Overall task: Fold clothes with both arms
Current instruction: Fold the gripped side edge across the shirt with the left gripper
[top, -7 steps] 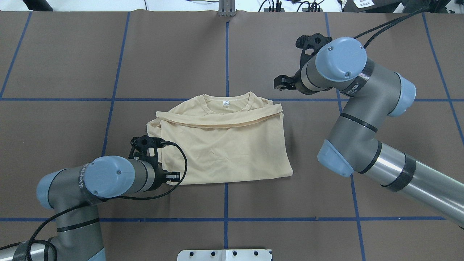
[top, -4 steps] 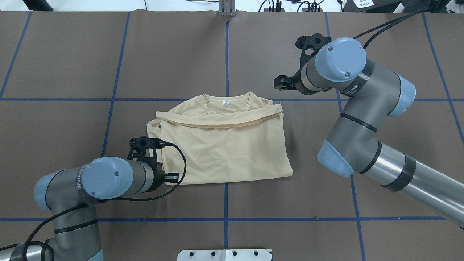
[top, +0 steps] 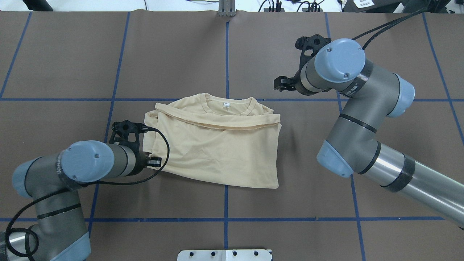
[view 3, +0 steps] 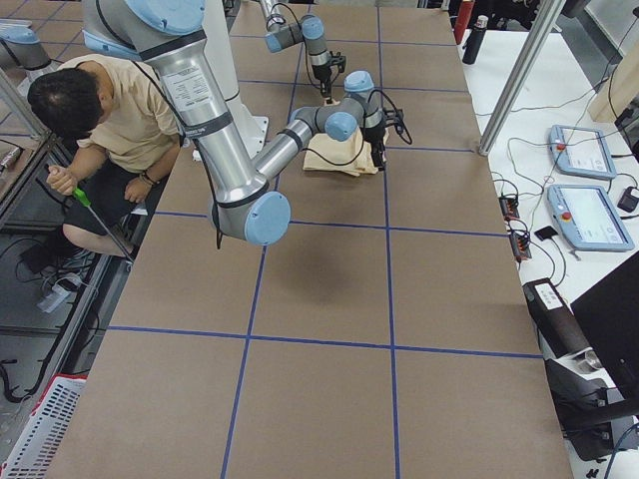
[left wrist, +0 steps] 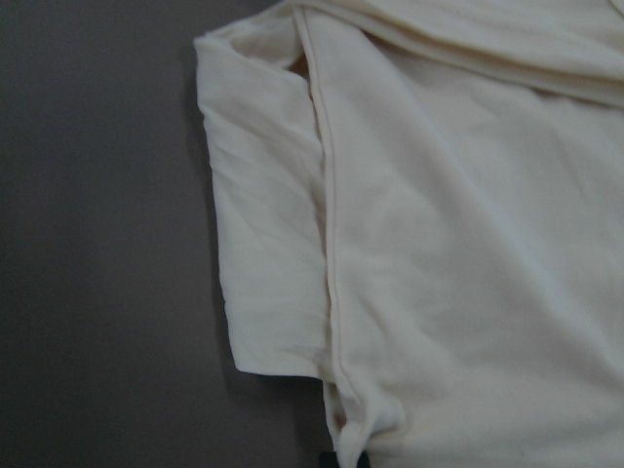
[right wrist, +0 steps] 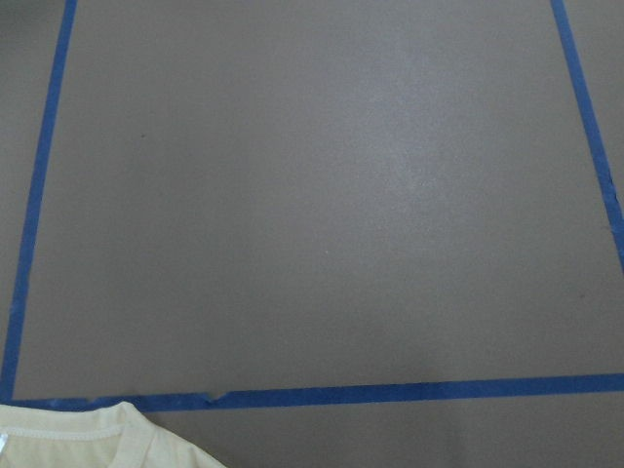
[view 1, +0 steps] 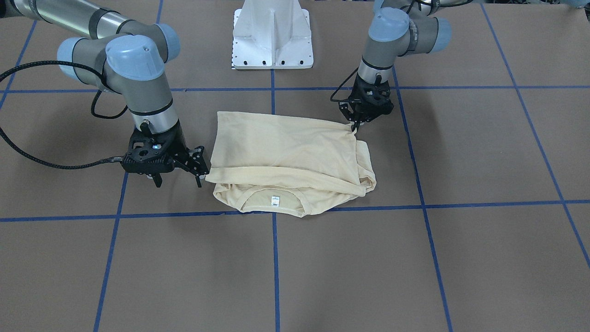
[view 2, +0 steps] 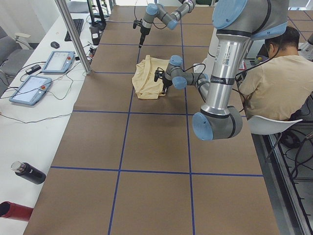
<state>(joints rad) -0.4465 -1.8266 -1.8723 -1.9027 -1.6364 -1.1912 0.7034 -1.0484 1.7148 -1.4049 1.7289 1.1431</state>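
The cream-yellow shirt (top: pixel 217 148) lies folded on the brown table, its neck label (top: pixel 226 104) facing up at the far edge and the print hidden. My left gripper (top: pixel 154 163) is shut on the near left corner of the shirt (view 1: pixel 286 147), and the cloth bunches at its black fingertip (left wrist: pixel 331 458). In the front-facing view the left gripper (view 1: pixel 355 128) pinches that corner low at the table. My right gripper (view 1: pixel 179 177) hangs open just off the shirt's far right corner, holding nothing. The right wrist view shows bare table and a bit of the collar (right wrist: pixel 88 439).
Blue tape lines (top: pixel 226 203) divide the brown cover into squares. The white base pedestal (view 1: pixel 272 37) stands at the robot's side. A seated person (view 2: pixel 274 73) is beside the robot. Control tablets (view 3: pixel 589 215), a post (view 2: pixel 73 36) and a dark bottle (view 2: pixel 27 172) sit on side benches.
My left gripper has moved left and away from the robot with the corner in it, dragging the shirt askew so its near edge now slants. The right arm has hardly moved.
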